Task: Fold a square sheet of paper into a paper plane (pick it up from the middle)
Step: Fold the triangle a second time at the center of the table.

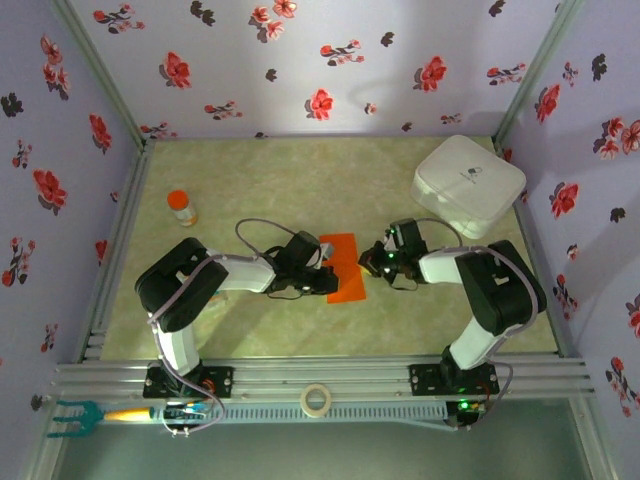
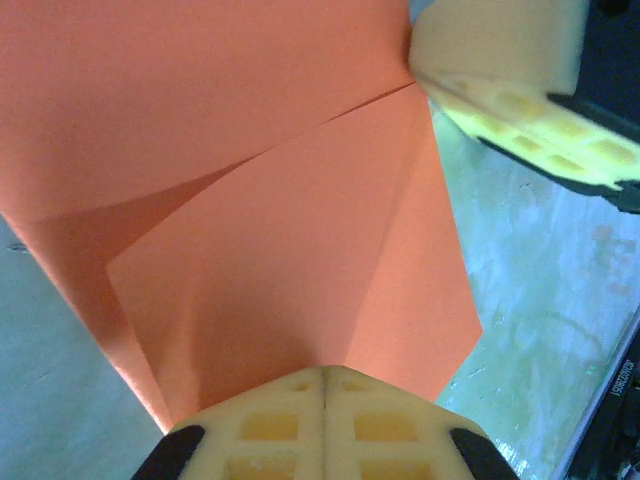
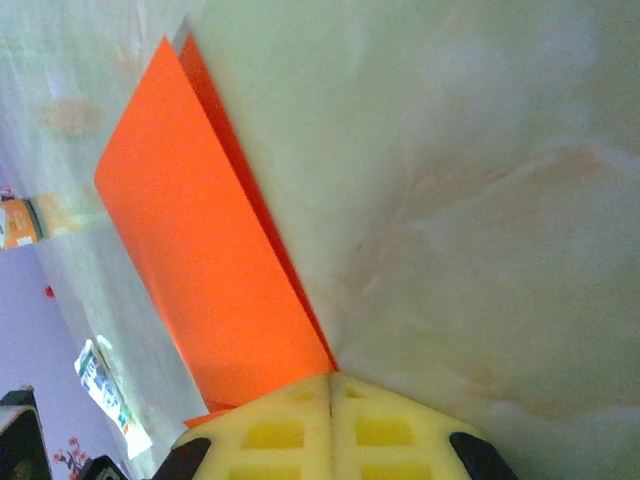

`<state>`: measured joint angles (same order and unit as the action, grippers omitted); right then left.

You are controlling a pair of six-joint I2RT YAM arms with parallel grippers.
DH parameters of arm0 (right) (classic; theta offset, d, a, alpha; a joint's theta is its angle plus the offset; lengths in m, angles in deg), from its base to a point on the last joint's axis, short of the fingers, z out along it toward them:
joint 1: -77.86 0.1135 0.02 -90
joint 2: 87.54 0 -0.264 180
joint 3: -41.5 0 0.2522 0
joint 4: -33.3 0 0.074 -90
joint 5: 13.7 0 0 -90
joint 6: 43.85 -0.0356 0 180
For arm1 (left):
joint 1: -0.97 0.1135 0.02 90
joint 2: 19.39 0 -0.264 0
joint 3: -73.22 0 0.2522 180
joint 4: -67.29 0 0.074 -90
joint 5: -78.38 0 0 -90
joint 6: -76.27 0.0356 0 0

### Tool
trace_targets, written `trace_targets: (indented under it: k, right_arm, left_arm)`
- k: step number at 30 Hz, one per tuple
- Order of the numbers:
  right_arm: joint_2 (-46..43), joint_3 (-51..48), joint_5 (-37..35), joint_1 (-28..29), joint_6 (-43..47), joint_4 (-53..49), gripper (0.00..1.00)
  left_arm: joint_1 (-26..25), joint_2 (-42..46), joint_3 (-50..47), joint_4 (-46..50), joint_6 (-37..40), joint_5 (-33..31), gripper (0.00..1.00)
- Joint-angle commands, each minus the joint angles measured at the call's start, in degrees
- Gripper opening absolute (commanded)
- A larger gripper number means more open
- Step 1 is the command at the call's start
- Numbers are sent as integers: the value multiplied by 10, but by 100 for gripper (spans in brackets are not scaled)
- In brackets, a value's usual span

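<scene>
Left gripper (image 1: 327,268), closed and empty, presses the paper's (image 1: 347,272) left side; right gripper (image 1: 370,262), likewise closed, touches its right edge; paper's long axis runs near-to-far between them

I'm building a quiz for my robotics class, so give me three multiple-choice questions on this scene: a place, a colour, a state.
1. Where on the table does the white rounded plastic case stand? A) far right B) near left C) centre
2. What colour is the cap of the small round bottle? A) blue B) orange C) green
3. What state is the orange-red square sheet of paper in? A) flat, unfolded B) folded, with creased flaps C) crumpled into a ball
Answers: 1 A, it sits in the far right corner; 2 B, orange in the top view; 3 B, the left wrist view shows overlapping flaps.
</scene>
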<state>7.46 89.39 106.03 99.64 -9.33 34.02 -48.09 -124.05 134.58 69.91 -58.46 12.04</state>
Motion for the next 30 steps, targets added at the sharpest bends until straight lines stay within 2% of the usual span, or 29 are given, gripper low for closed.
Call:
trace_targets:
  k: [1,7,15,23,30]
  right_arm:
    - [-27,1,-19,-4,18,-35,4]
    - [-89,0,-30,21,17,-62,5]
    - [-25,9,-9,78,-8,-14,3]
    - [3,4,-51,70,18,-70,0]
    - [5,-9,-51,68,9,-54,0]
  left_arm:
    - [1,-35,-28,77,-2,-20,0]
    - [0,-31,-26,78,-3,-21,0]
    - [0,-31,-17,82,-2,-20,0]
    - [0,-7,-11,87,2,-3,0]
    - [-6,40,1,93,16,17,2]
